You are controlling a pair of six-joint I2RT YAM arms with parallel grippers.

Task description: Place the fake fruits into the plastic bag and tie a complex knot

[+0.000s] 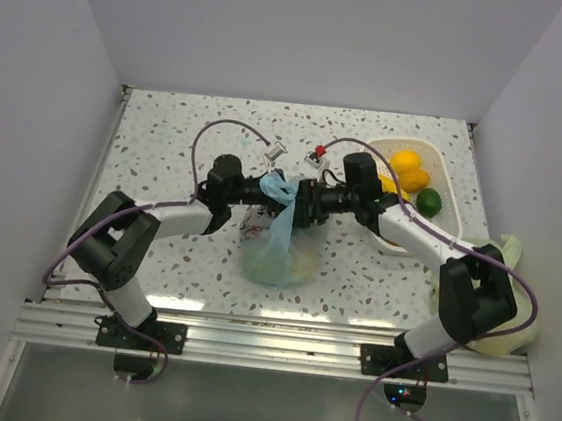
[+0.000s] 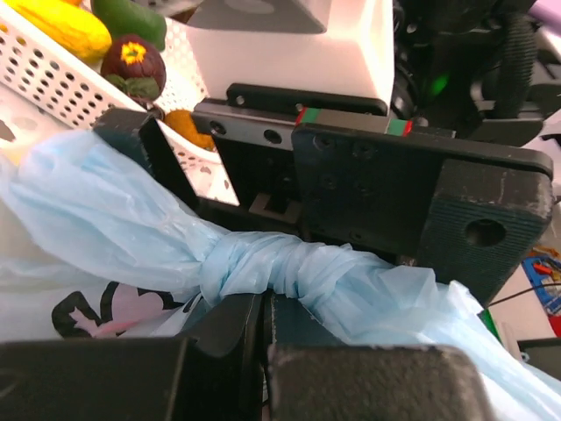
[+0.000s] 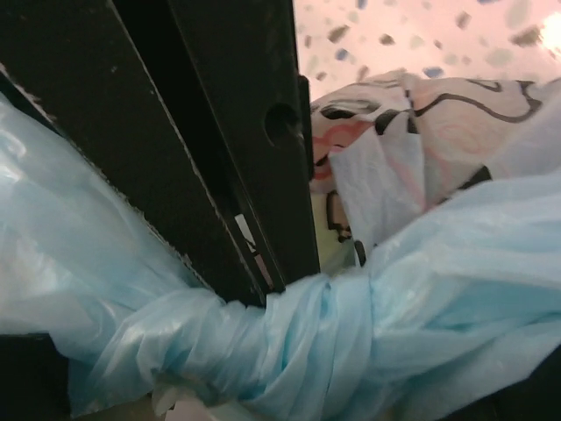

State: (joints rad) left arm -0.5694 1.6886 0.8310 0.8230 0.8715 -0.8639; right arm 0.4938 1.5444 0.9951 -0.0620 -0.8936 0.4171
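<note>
L pincer (image 2: pixel 267 326) clamped on bag (image 1: pixel 279 253) handle to hold knot (image 2: pixel 261 274) taut; R pincer (image 2: pixel 326 212) jaws wide apart either side of it, not gripping; spare fruits (image 1: pixel 411 174) in basket (image 1: pixel 438 153) behind

A robotics lab test cell is shown. A speckled tabletop (image 1: pixel 169 128) is boxed in on three sides by plain white wall panels (image 1: pixel 310 33). A left arm (image 1: pixel 149 222) and a right arm (image 1: pixel 429 241) are bolted to an aluminium rail (image 1: pixel 276 349) at the near edge, and purple cables (image 1: pixel 232 124) are looped above them. Plastic toy fruits (image 1: pixel 409 169) are kept in a white perforated basket (image 1: pixel 414 144).
</note>
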